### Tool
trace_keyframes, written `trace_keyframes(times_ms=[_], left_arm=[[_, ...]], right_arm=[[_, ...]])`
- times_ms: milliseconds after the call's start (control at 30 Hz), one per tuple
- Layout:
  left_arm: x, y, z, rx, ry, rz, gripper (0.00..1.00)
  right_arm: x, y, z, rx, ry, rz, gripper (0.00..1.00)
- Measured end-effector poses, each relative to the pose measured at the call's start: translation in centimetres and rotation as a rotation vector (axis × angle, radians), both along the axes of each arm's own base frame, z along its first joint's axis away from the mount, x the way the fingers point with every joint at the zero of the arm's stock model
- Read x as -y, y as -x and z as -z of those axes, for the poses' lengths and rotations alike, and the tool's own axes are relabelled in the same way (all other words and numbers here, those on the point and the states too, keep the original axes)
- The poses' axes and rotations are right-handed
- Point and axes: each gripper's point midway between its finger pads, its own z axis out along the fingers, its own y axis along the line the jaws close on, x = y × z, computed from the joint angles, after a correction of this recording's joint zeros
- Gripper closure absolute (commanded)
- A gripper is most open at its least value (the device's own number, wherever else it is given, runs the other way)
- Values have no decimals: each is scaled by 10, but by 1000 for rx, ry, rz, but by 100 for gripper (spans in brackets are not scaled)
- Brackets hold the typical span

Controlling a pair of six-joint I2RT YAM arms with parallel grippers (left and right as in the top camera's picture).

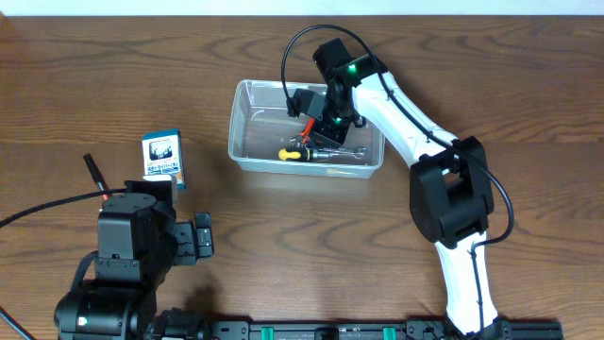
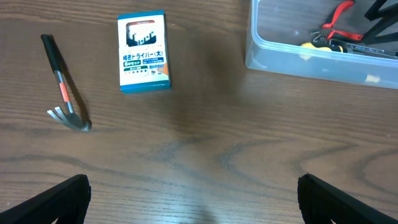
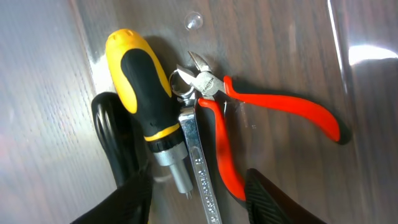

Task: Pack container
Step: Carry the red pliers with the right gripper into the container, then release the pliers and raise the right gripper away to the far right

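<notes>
Table (image 1: 528,104): one, dark brown wood, grain running from 9 to 3 o'clock. It fills nearly the whole overhead view and the background of both wrist views. Finish: matt, with a soft pale sheen in patches.

Pale strip (image 1: 142,5): along the 12 o'clock edge, beyond the table; wall or floor, cannot tell.

Light: even and diffuse; shadows faint.

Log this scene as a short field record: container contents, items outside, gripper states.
container: clear plastic, on table
inside: yellow-black screwdriver, red-handled cutters, wrench
outside: small hand rake, blue-and-white box, both left of container
right gripper: open, over the tools inside container
left gripper: open, empty, above table
</notes>
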Motion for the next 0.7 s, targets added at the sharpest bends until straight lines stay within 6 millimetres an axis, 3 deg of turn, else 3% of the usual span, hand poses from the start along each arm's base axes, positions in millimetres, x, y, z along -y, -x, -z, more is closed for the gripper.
trace_keyframes(times_ms=[100,133,167,233,367,400,500,533,600,700], left_arm=[[0,0,0,-1,0,1,2],[0,0,0,-1,0,0,2],[0,1,1,-3,0,0,2],[0,2,2,-21,-2,0,2],[0,-2,-13,-55,-5,-2,2],[-1,-6,-22,-64,-6,-8,2],[-9,-28,-54,-74,-5,-54,2],[-14,-37,-63,-79,-4,-78,2],[-25,-53,-71,-96,-3,-125,2],[-51,-82,-62,-158,-1,-210,2]], right_arm=[[3,5,-1,-24,12,11,27],[4,5,-4,-31,20,25,18],[5,4,-9,-32,29,45,4],[8,-4,-23,-8,47,88,1],[20,-34,-84,115,42,232,1],[28,-43,-109,161,21,283,1],[62,-59,-184,284,-57,446,1],[84,-63,-216,331,-93,528,1],[128,-61,-260,391,-136,668,1],[202,-42,-296,418,-135,874,1]])
